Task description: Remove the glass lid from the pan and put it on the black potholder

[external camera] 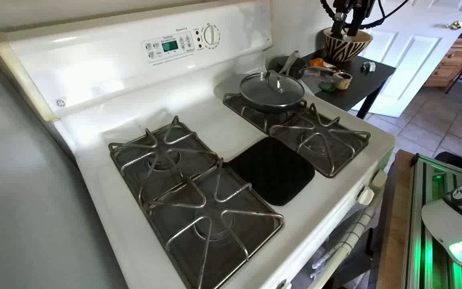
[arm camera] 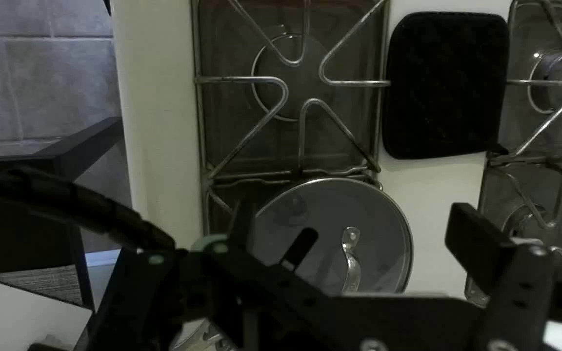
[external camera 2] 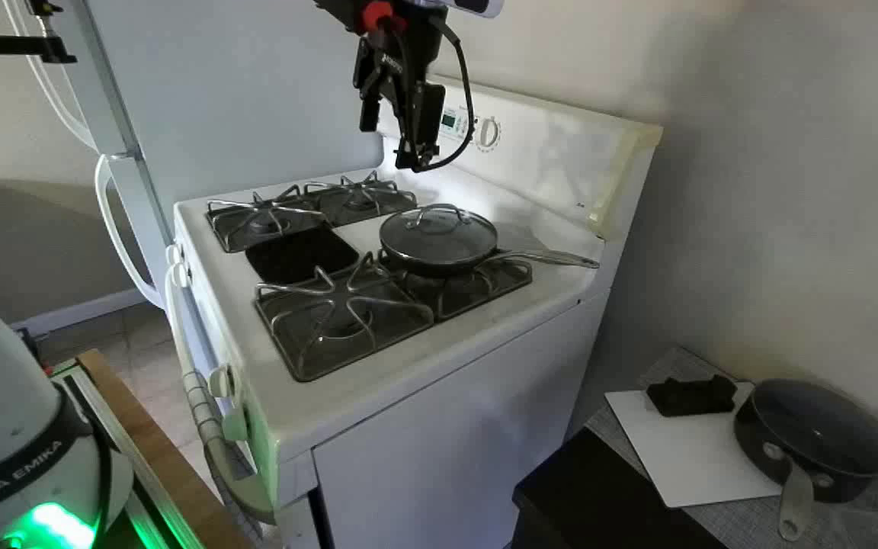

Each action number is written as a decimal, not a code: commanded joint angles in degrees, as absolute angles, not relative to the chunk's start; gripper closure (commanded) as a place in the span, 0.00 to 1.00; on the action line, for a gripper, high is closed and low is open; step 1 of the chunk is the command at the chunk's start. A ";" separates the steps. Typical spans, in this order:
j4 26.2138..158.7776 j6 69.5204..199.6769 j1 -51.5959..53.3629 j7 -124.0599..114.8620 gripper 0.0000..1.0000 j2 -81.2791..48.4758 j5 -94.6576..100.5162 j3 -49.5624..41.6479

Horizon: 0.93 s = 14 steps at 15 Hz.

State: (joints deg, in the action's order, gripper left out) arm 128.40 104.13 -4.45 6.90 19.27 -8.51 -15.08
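The glass lid (external camera: 251, 89) sits on the pan (external camera: 276, 107) on a rear burner. The lid (external camera 2: 431, 238) has a metal loop handle (arm camera: 351, 263) and a thin rim. The pan's handle (external camera 2: 553, 258) points away from the burners. The black potholder (external camera: 273, 170) lies flat on the white stovetop between the grates; it also shows in an exterior view (external camera 2: 302, 255) and in the wrist view (arm camera: 447, 85). My gripper (external camera 2: 397, 130) is open and empty above the stove. In the wrist view its fingers (arm camera: 351, 219) stand wide apart, with the lid below between them. The gripper's body hides the lid's lower part.
Ridged burner grates (external camera: 215, 216) flank the potholder. The stove's back panel (external camera: 106, 52) rises behind the pan. A patterned bowl (external camera: 347, 46) stands on a dark table beside the stove. A dark pot (external camera 2: 812, 435) stands on a lower surface. A towel (external camera 2: 214, 427) hangs on the oven handle.
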 commanded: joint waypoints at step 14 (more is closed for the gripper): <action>123.03 108.91 -6.21 12.74 0.00 3.87 -29.37 -14.89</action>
